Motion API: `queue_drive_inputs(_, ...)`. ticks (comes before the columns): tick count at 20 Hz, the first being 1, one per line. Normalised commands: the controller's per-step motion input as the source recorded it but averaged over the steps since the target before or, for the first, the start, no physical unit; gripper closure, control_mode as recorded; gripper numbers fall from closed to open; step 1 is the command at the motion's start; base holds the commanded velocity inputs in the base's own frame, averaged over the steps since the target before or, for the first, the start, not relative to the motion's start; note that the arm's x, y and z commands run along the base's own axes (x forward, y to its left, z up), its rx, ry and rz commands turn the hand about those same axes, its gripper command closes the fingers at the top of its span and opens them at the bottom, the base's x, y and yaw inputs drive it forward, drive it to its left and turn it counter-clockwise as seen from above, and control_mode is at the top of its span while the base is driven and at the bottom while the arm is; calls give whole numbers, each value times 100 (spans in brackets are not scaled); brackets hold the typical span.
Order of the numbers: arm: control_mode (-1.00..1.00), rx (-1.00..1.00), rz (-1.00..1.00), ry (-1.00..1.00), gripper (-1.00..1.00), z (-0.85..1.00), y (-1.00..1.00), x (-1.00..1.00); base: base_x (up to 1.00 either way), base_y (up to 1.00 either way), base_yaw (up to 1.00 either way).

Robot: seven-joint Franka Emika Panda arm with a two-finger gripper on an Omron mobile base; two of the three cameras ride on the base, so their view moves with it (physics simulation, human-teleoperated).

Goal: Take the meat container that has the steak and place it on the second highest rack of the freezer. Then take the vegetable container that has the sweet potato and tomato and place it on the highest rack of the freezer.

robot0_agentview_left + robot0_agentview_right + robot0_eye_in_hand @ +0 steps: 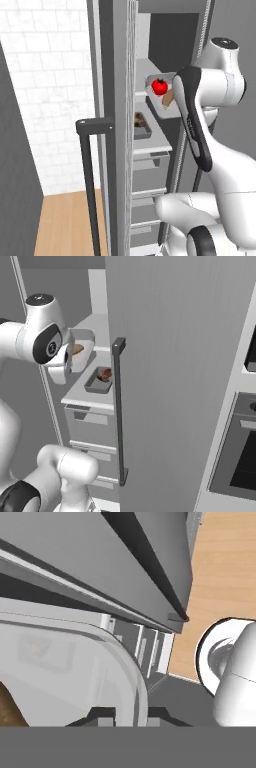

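A clear vegetable container (167,100) is seen held up inside the open freezer (150,150), at centre right of the left base view, with the bright red tomato (159,86) resting in it and the tan sweet potato (168,98) just beside and below the tomato. The container is tilted, its lower end toward the right of the frame. In the hand view, the container's pale rounded rim (132,677) is gripped between the clenched fingers of the gripper (131,714) at bottom centre, with a brown patch of the sweet potato (10,709) shown at the lower left edge.

Below the held container, a grey meat container (142,127) with the dark brown steak (138,120) inside is seen lying on a pale shelf (155,140) of the freezer; in the right base view the same tray (98,381) appears at centre left. The white arm (210,100) is curved in from the right of the left base view. The freezer door, with its long dark handle (90,175), is stood open at left of centre, before a white tiled wall (45,100) and wooden floor (65,225).
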Motion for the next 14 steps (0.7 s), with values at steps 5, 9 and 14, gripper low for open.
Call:
queue_drive_inputs(5, -100, 0, 0, 0, 100, 22, 2, 73, 0, 0, 0)
queue_drive_inputs(9, -100, 0, 0, 0, 100, 17, 0, 55, 0, 0, 0)
queue_drive_inputs(14, -100, 0, 0, 0, 100, 7, 0, 64, 0, 0, 0)
